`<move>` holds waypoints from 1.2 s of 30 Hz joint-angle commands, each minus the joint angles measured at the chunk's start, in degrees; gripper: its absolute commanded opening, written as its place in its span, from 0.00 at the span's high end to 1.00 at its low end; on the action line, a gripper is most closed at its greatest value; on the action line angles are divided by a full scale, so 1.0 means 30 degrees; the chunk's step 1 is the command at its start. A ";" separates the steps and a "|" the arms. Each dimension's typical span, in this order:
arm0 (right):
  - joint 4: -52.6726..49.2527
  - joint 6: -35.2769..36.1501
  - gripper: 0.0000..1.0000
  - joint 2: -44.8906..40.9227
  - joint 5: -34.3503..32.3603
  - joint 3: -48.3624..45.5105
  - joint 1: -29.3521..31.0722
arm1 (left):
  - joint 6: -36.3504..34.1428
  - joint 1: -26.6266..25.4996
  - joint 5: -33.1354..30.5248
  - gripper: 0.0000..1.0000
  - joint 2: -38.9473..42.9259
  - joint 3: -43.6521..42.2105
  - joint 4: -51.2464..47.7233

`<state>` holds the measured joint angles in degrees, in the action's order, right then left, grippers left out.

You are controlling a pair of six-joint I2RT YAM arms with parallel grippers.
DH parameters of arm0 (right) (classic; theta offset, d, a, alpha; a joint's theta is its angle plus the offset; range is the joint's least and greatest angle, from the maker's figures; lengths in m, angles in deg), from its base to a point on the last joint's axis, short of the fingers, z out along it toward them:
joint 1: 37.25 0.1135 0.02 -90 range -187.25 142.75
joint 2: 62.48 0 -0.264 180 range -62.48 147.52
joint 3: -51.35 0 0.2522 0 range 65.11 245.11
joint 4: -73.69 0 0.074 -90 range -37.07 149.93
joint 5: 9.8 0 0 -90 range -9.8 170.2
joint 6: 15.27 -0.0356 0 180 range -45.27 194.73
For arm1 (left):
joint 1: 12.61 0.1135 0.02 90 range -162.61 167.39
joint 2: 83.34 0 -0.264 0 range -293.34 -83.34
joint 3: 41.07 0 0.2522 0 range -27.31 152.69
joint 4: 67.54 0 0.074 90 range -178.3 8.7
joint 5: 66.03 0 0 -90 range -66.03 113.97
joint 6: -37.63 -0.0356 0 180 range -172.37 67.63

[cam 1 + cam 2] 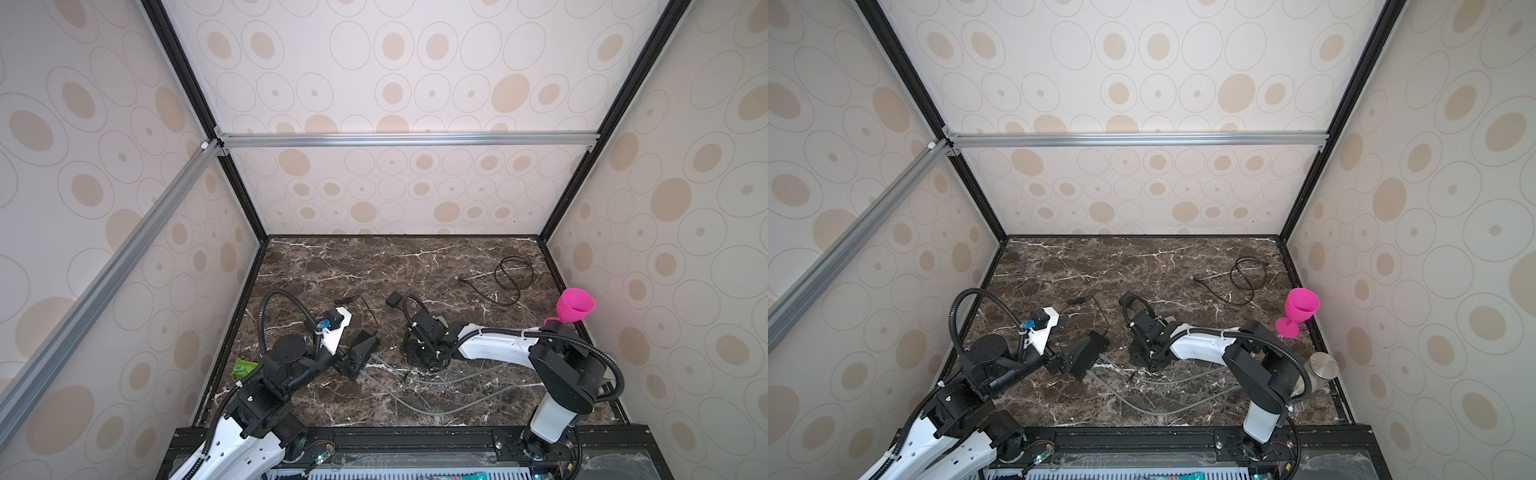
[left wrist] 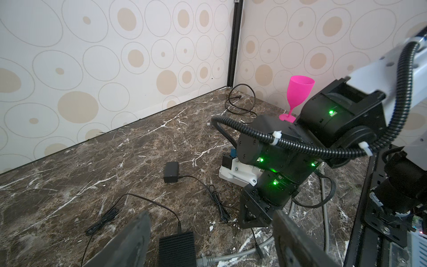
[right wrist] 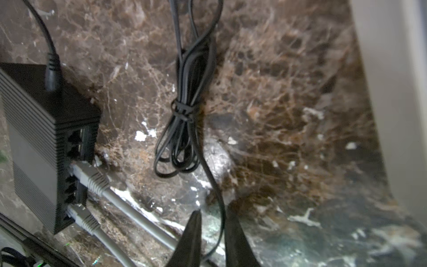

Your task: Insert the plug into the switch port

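Two grey network cables [image 3: 129,208] seated in ports of the black ribbed switch [image 2: 178,247], flat on the marble tabletop [image 3: 277,92] toward the left arm's side. Poised over that switch with fingers spread wide, gripping nothing: left gripper [image 2: 211,213]. Pointed down just beside the switch, jaws drawn narrow with a slim gap either side of a thin black cord [image 3: 223,219] running between them, not clamped: right gripper [image 3: 213,211]. Tied bundle [image 3: 184,111] of the same cord on the marble beyond the tips. Thickened dark plug end [image 2: 260,252] of a black cord lying on the marble just beside a grey cable, outside any port
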<state>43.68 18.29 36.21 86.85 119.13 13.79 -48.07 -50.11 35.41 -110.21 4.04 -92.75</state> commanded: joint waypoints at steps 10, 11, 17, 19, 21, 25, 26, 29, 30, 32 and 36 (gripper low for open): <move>0.0373 0.0797 1.00 -0.1065 -0.0147 -0.0726 -0.0011 | -0.0523 0.0056 0.0241 0.22 -0.1605 -0.0071 0.0158; 0.0608 0.0712 1.00 -0.1309 -0.0094 -0.0768 -0.0061 | -0.0523 0.0054 0.0236 0.23 -0.1986 0.0032 0.0023; 0.4212 0.1081 1.00 -0.3285 -0.0604 -0.1682 -0.0331 | 0.0522 -0.0054 0.2149 0.24 -0.4548 0.0768 0.0035; 0.5292 0.1313 1.00 -0.4057 -0.1188 -0.2075 -0.0382 | 0.1976 -0.0073 0.2737 0.24 -0.5126 0.0772 0.0532; 0.5997 0.1666 1.00 -0.4677 -0.1674 -0.2364 -0.0412 | 0.4046 -0.0102 0.3679 0.24 -0.5227 0.0112 0.2041; 0.6877 0.2214 1.00 -0.5638 -0.2530 -0.2729 -0.0405 | 0.8131 -0.0397 0.4403 0.32 -0.4769 -0.2259 0.5786; 0.7231 0.2237 1.00 -0.5773 -0.2595 -0.2850 -0.0445 | 0.8930 -0.0475 0.4389 0.36 -0.4629 -0.2896 0.6627; 0.8121 0.2219 1.00 -0.6014 -0.2654 -0.3137 -0.0460 | 1.1356 -0.1093 0.4652 0.38 -0.4426 -0.5158 1.0320; 0.8344 0.2250 1.00 -0.6059 -0.2630 -0.3195 -0.0440 | 1.2011 -0.1324 0.4512 0.38 -0.4535 -0.5771 1.1190; 0.8632 0.2241 1.00 -0.6186 -0.2599 -0.3264 -0.0446 | 1.2779 -0.1738 0.4199 0.38 -0.5049 -0.6407 1.2084; 0.8801 0.2296 1.00 -0.6238 -0.2589 -0.3331 -0.0478 | 1.2832 -0.2222 0.3979 0.37 -0.7108 -0.6099 1.2135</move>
<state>67.81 24.91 18.93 80.12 109.64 12.77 -13.80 -55.94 47.45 -128.99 -16.11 -62.96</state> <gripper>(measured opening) 0.042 0.626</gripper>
